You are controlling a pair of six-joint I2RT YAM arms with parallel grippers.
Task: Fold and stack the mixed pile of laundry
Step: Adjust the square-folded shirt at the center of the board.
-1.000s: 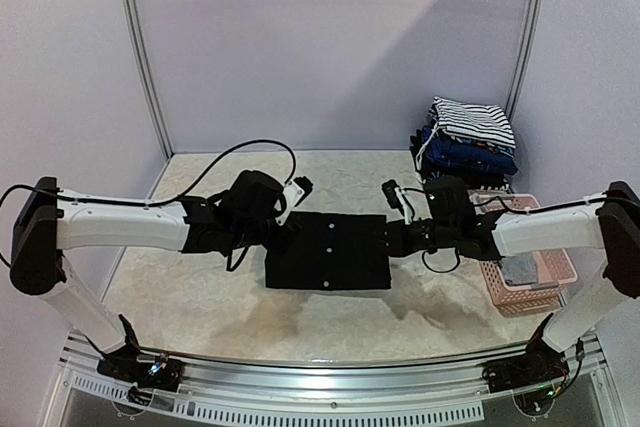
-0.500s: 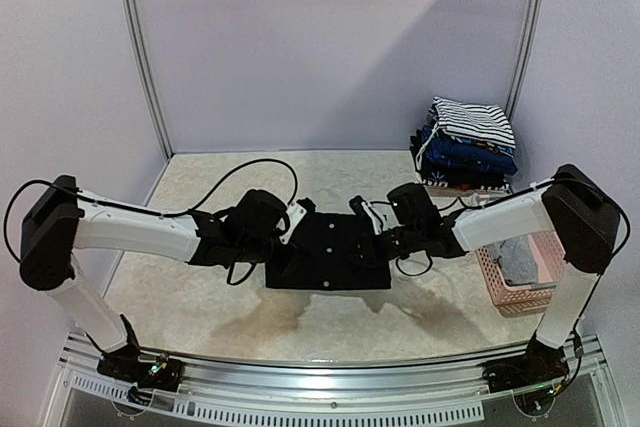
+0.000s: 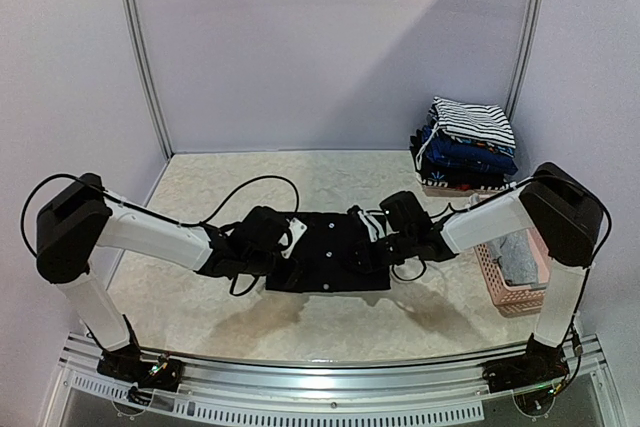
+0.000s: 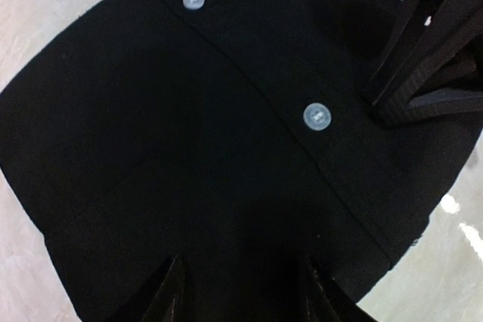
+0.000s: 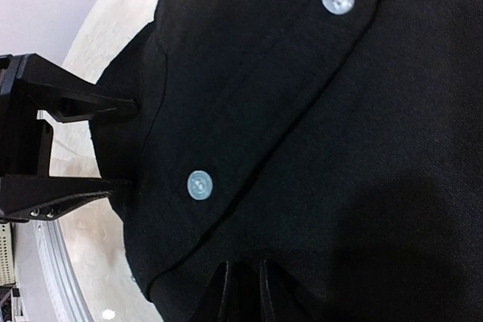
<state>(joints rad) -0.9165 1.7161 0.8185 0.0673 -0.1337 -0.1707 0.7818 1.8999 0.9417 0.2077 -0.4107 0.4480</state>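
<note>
A plain black garment (image 3: 328, 255) with small white buttons lies folded flat in the middle of the table. My left gripper (image 3: 292, 249) rests over its left part, jaws half open, with the cloth (image 4: 226, 126) spread under the fingers (image 4: 243, 262). My right gripper (image 3: 362, 250) is over its right part; in the right wrist view its fingers (image 5: 245, 265) are nearly together with their tips on the black cloth (image 5: 302, 111). A stack of folded garments (image 3: 468, 142), a black-and-white striped one on top, stands at the back right. A grey garment (image 3: 518, 265) lies in the pink basket.
The pink lattice basket (image 3: 505, 295) stands at the table's right edge, just beyond my right arm. The folded stack sits behind it by the right frame post (image 3: 525, 37). The marbled tabletop (image 3: 200, 182) shows around the garment.
Both grippers have moved inward from the garment's left and right edges onto the black cloth. The garment's outline looks much the same.
</note>
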